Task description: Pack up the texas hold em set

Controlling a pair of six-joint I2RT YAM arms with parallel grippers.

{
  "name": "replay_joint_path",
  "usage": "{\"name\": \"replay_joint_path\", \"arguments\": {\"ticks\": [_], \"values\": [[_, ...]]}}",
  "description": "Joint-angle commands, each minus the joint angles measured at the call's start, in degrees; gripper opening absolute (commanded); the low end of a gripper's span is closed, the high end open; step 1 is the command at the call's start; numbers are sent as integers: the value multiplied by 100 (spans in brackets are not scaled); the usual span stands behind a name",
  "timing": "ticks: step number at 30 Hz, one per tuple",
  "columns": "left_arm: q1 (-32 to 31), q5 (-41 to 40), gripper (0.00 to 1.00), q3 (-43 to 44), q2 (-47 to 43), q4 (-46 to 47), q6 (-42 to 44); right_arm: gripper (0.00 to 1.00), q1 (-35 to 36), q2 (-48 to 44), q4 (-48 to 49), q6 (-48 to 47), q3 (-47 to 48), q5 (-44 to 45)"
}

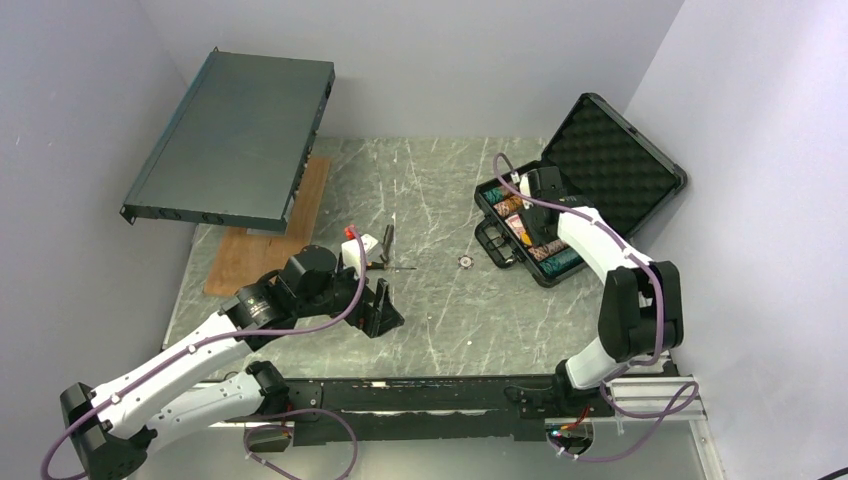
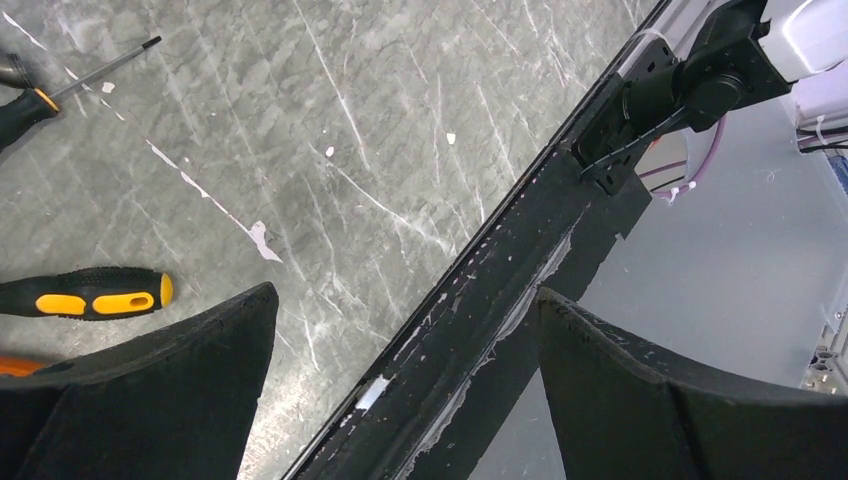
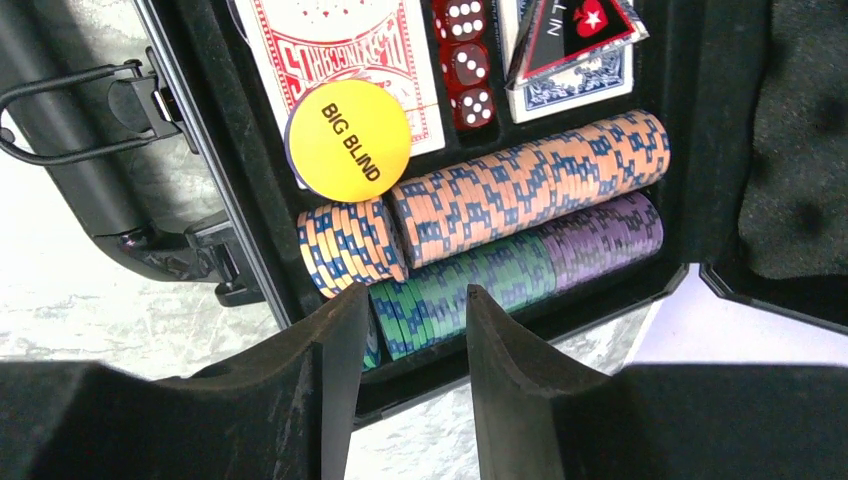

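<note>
The black case (image 1: 640, 215) lies open at the back right, its foam lid (image 1: 615, 155) tipped back. In the right wrist view its tray (image 3: 700, 150) holds rows of orange chips (image 3: 530, 185), green chips (image 3: 470, 290) and purple chips (image 3: 600, 235). It also holds a red deck (image 3: 340, 45), a blue deck (image 3: 570, 80), red dice (image 3: 465, 60) and a yellow "BIG BLIND" button (image 3: 348, 140). My right gripper (image 3: 415, 295) hovers over the green chips, jaws apart and empty. One small round piece (image 1: 466, 260) lies loose on the table. My left gripper (image 2: 405, 300) is wide open and empty above the table's near edge.
A dark-grey rack unit (image 1: 235, 140) leans at the back left over a wooden board (image 1: 265, 235). Black-and-orange-handled screwdrivers (image 2: 85, 295) lie by the left gripper, with tools (image 1: 385, 245) at mid-table. The case handle (image 3: 70, 110) juts toward the table's middle. Walls close both sides.
</note>
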Motion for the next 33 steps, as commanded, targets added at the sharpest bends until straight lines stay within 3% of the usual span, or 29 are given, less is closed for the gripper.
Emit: {"name": "replay_joint_path", "arguments": {"ticks": [1,3,10,13,19,27,33], "values": [[22,135,99,159,-6,158,-50,43,-24,-417,310,280,-163,68],[24,176,99,150,27,191,-83,41,-50,-432,583,337,-290,-64],[22,227,100,192,41,174,-185,16,-321,141,671,484,-287,-381],[24,228,100,135,-48,194,-254,9,-357,242,529,538,-274,-257],[20,229,99,105,-99,130,-271,9,-350,172,387,627,-157,-230],[20,260,100,123,-10,201,-298,20,-301,-388,474,804,48,-813],[20,254,99,188,-12,182,-333,22,-362,-43,620,857,-157,-936]]}}
